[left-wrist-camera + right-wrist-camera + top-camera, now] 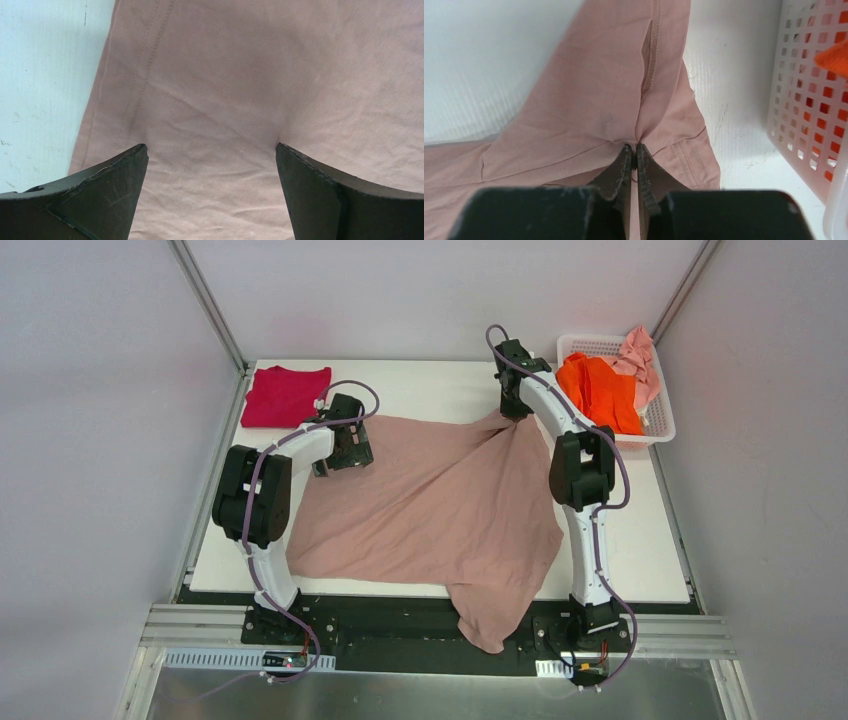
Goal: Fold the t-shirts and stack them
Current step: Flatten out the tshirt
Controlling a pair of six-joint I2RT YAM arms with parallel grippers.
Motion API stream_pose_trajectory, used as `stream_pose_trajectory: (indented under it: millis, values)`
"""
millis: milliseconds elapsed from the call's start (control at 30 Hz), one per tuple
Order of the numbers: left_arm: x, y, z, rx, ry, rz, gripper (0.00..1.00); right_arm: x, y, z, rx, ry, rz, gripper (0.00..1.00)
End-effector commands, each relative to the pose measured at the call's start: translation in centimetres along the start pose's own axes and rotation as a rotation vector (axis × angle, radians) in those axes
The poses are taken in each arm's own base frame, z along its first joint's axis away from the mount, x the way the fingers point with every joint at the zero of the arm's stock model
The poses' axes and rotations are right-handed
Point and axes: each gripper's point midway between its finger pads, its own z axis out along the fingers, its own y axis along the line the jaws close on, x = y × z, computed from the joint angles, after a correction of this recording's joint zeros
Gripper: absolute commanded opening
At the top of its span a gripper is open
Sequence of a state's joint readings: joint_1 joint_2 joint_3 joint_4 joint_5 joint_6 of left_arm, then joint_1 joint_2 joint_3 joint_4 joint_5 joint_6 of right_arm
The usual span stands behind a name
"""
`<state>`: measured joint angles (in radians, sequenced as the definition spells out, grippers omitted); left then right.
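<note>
Right of the right gripper (634,147), the basket (663,418) holds an orange tee (600,390) and a pale pink tee (640,355). That gripper pinches the creased, spread beige tee (440,510); the left gripper (211,150) gapes wide above it.

A large dusty-pink t-shirt (430,510) lies spread across the middle of the white surface (640,550), and its near end spills over the front edge between the two arm bases. Its far right corner is drawn into a gathered peak at the right tool (515,412), with creases fanning out from there. The left tool (348,445) sits over the shirt's far left edge. A crimson t-shirt (286,396) lies folded flat at the far left corner, apart from the big one. At the far right stands a white lattice basket (655,430) holding a crumpled orange t-shirt (598,392) and a pale pink t-shirt (640,358).
</note>
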<state>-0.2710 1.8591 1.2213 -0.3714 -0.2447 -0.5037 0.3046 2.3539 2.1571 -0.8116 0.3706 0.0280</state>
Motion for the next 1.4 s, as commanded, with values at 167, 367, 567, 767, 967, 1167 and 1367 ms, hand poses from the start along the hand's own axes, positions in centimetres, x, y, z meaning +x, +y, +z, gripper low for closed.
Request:
stream_pose_trajectory:
  millis: [167,367,567,767,967,1167,1367]
  values:
    - [-1.0,0.9,-0.4,-0.034,-0.037,0.019,0.99,-5.8,0.3,0.9,0.015,-0.206,-0.011,0.06]
    - [-1.0,1.4,-0.1,-0.053,-0.037,0.017,0.99,-7.7,1.3,1.8,-0.008,-0.29,0.052,0.06]
    - [-1.1,2.1,-0.1,-0.063,-0.037,-0.004,0.99,-8.2,1.6,1.0,-0.041,-0.321,0.095,0.09]
    - [-1.4,2.0,-0.4,-0.054,-0.046,-0.003,0.99,-7.3,2.1,-1.4,-0.113,-0.273,0.125,0.42]
    - [-1.9,1.5,-0.8,-0.029,-0.054,-0.011,0.99,-2.8,2.6,-4.7,-0.238,-0.147,0.175,0.79]
    - [-2.1,1.6,-1.2,-0.027,-0.063,-0.013,0.99,3.9,1.8,-4.6,-0.239,-0.04,0.29,0.95]
    - [-1.1,2.3,-0.9,-0.035,-0.039,-0.034,0.99,10.3,2.2,-4.7,-0.288,0.092,0.398,0.99]
